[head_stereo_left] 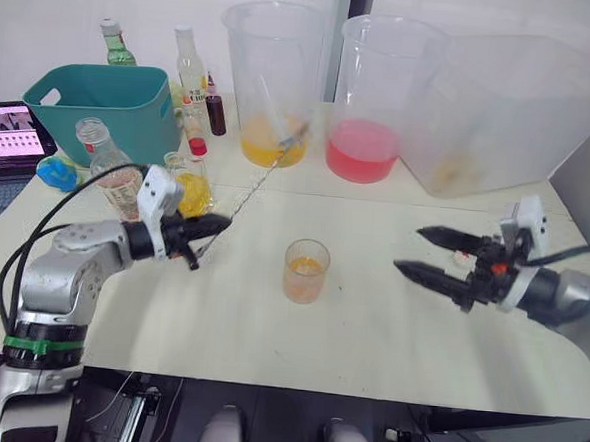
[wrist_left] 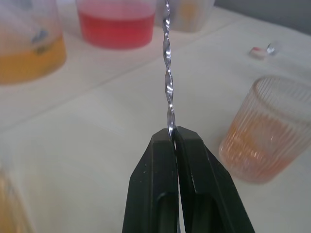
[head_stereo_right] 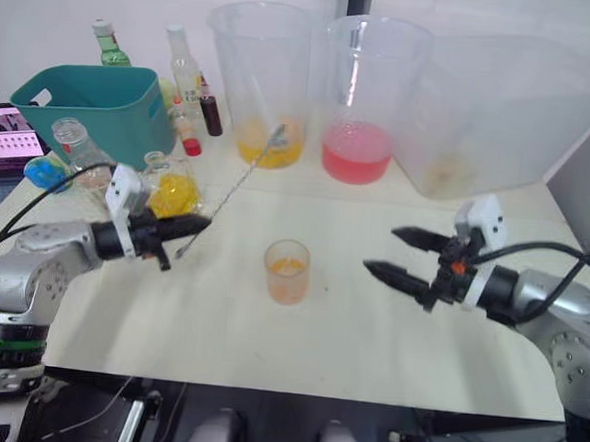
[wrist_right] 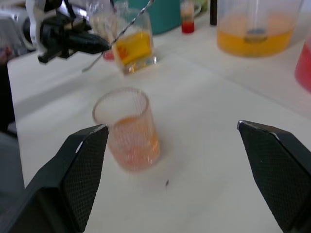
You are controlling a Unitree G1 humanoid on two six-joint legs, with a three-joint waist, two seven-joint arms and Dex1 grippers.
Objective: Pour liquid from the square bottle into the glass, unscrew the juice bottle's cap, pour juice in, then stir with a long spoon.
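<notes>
My left gripper [head_stereo_left: 210,232] is shut on the long spoon [head_stereo_left: 259,182] near its lower end. The twisted silver shaft [wrist_left: 168,73] slants up and away toward the beakers. The glass [head_stereo_left: 305,270] stands mid-table, between the grippers, with orange-pink liquid in its lower part. Behind the left gripper stands the square bottle [head_stereo_left: 191,189] with yellow liquid, and beside it the juice bottle [head_stereo_left: 113,170], its neck uncapped. My right gripper [head_stereo_left: 409,250] hovers open to the right of the glass, holding nothing. A small white cap [wrist_left: 259,52] lies on the table by it.
Two huge beakers stand at the back, one with orange liquid [head_stereo_left: 275,90], one with pink [head_stereo_left: 374,106], and a clear tub [head_stereo_left: 502,113] to their right. A teal basket [head_stereo_left: 102,99], tall bottles [head_stereo_left: 191,69] and a laptop [head_stereo_left: 8,133] crowd the left.
</notes>
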